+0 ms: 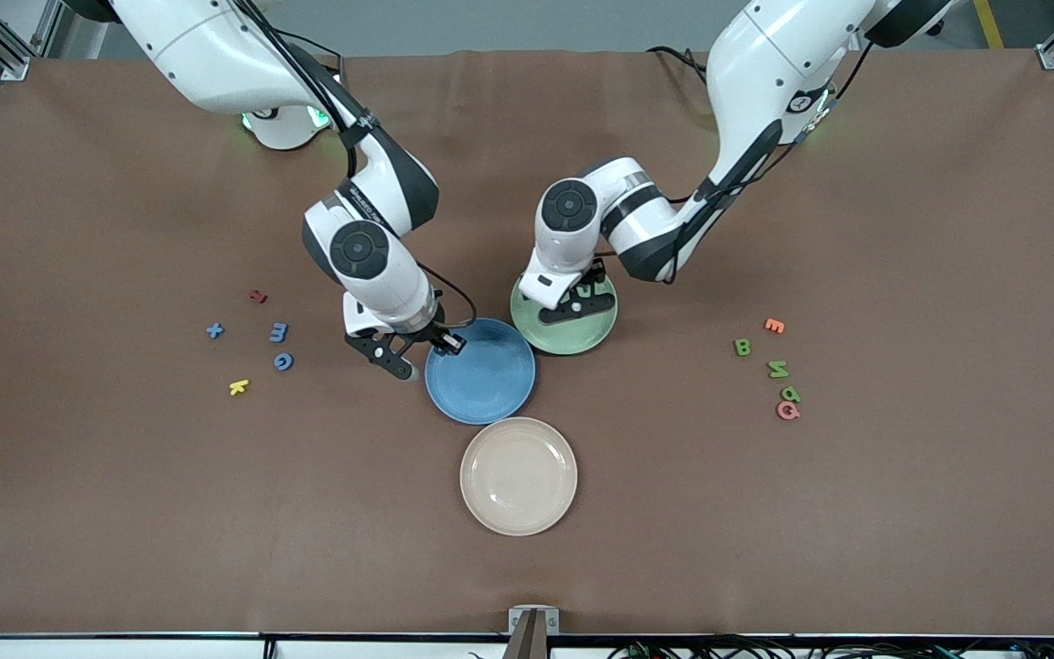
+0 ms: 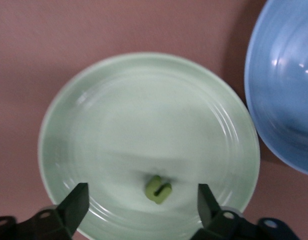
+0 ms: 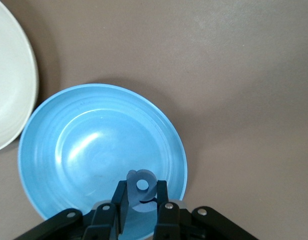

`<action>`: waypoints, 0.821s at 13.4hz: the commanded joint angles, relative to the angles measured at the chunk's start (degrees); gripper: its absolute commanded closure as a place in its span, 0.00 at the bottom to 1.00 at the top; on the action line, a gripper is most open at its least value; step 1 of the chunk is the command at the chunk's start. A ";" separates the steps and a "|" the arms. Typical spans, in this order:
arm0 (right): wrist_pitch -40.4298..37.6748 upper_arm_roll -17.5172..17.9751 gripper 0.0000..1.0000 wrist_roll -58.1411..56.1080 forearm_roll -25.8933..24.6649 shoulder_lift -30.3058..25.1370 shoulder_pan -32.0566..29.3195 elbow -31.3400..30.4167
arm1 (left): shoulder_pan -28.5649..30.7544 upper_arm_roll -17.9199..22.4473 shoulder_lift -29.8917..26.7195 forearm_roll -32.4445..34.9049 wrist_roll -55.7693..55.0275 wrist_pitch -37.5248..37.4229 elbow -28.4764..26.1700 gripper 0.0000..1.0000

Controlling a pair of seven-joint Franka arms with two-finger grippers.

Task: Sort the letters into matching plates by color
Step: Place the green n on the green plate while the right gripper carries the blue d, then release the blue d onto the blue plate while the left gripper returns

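My right gripper (image 1: 431, 352) is shut on a blue letter (image 3: 136, 195) and holds it upright over the rim of the blue plate (image 1: 490, 384), which also shows in the right wrist view (image 3: 93, 150). My left gripper (image 1: 579, 297) is open over the pale green plate (image 1: 582, 337). A green letter (image 2: 159, 189) lies in that plate (image 2: 143, 110), between my open fingers. Three blue letters (image 1: 279, 332) lie toward the right arm's end of the table. Three green letters (image 1: 778, 369) lie toward the left arm's end.
A cream plate (image 1: 518, 476) sits nearer to the front camera than the blue plate. Red (image 1: 258, 296) and yellow (image 1: 239, 387) letters lie among the blue ones. Orange (image 1: 774, 325) and pink (image 1: 788, 411) letters lie among the green ones.
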 commanded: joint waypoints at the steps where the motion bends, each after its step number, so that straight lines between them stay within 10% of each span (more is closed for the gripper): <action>1: -0.54 -0.61 1.00 5.33 -5.20 4.04 1.67 3.54 | 3.92 -0.62 -4.36 0.40 5.24 -2.63 -2.74 0.00; 11: 0.34 -0.61 0.97 7.54 -6.98 9.40 2.46 6.09 | 25.01 -5.89 -10.87 1.46 25.19 -2.46 -14.35 0.00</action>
